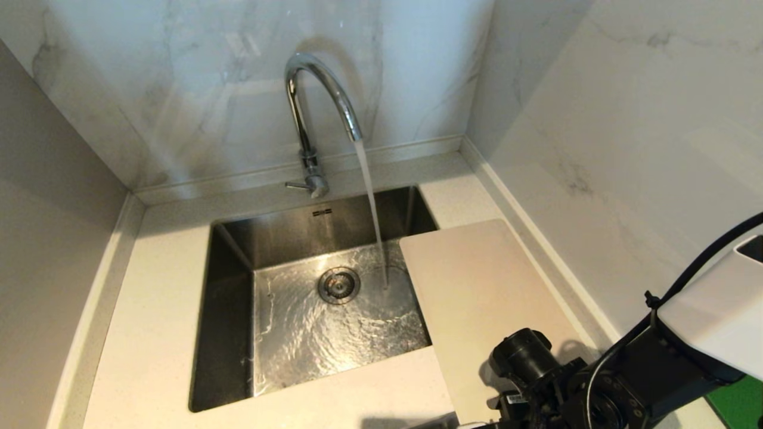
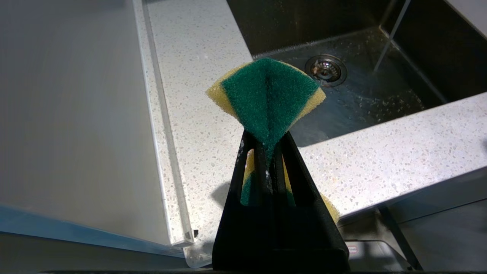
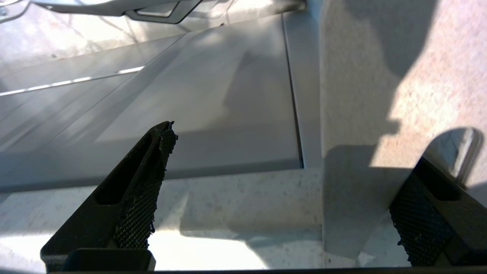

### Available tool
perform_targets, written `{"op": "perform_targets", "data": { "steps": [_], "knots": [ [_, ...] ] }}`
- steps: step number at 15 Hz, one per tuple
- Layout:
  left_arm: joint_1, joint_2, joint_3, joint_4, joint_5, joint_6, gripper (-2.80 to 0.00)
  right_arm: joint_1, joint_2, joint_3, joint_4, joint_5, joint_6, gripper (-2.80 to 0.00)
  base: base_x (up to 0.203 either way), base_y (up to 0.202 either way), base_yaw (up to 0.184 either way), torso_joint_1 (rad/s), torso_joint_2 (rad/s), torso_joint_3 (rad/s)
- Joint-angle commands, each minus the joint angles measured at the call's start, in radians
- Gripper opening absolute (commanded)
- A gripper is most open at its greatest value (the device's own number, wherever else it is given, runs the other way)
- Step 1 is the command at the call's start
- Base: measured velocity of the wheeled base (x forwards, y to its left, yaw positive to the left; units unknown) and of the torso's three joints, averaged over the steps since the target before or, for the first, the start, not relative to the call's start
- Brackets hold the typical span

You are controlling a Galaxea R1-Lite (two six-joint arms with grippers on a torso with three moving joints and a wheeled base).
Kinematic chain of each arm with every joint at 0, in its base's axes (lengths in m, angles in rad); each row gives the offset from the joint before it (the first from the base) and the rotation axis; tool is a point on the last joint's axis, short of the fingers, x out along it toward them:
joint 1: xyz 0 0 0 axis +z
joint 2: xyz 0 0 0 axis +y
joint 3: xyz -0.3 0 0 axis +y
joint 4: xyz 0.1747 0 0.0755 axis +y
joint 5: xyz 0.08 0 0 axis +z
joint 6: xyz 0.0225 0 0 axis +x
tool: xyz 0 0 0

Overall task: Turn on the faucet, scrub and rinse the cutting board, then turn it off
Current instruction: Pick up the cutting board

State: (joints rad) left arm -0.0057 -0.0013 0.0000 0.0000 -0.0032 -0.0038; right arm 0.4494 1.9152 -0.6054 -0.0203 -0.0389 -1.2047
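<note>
The right gripper point(image 3: 289, 182) has its fingers wide apart above the near end of the cutting board point(image 1: 477, 292), which lies on the counter point(image 1: 155, 310) right of the sink point(image 1: 226, 310). The left gripper point(image 2: 268, 152) is clamped on a sponge point(image 2: 266, 95). Water runs from the faucet point(image 1: 316, 101).

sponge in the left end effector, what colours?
Green scrub face over yellow foam on the sponge; left wrist view shows it best.
</note>
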Motion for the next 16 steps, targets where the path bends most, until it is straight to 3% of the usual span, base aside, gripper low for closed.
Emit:
{"op": "perform_targets", "data": {
  "steps": [1, 6, 15, 16],
  "knots": [
    [0.001, 0.0, 0.002, 0.0, 0.0, 0.0, -2.8, 0.009, 0.017, 0.037, -0.057, -0.001, -0.005, 0.0, 0.0, 0.0, 0.0, 0.0, 0.0, 0.0],
    [0.0, 0.0, 0.002, 0.0, 0.0, -0.001, -2.8, 0.026, 0.092, 0.142, -0.25, -0.005, -0.003, 0.0, 0.0, 0.0, 0.0, 0.0, 0.0, 0.0],
    [0.0, 0.0, 0.002, 0.0, 0.0, -0.001, -2.8, 0.026, 0.105, 0.141, -0.257, -0.004, 0.004, 0.0, 0.0, 0.0, 0.0, 0.0, 0.0, 0.0],
    [0.001, 0.0, 0.002, 0.0, 0.0, -0.001, -2.8, 0.03, 0.106, 0.142, -0.258, -0.005, 0.033, 0.0, 0.0, 0.0, 0.0, 0.0, 0.0, 0.0]
  ]
}}
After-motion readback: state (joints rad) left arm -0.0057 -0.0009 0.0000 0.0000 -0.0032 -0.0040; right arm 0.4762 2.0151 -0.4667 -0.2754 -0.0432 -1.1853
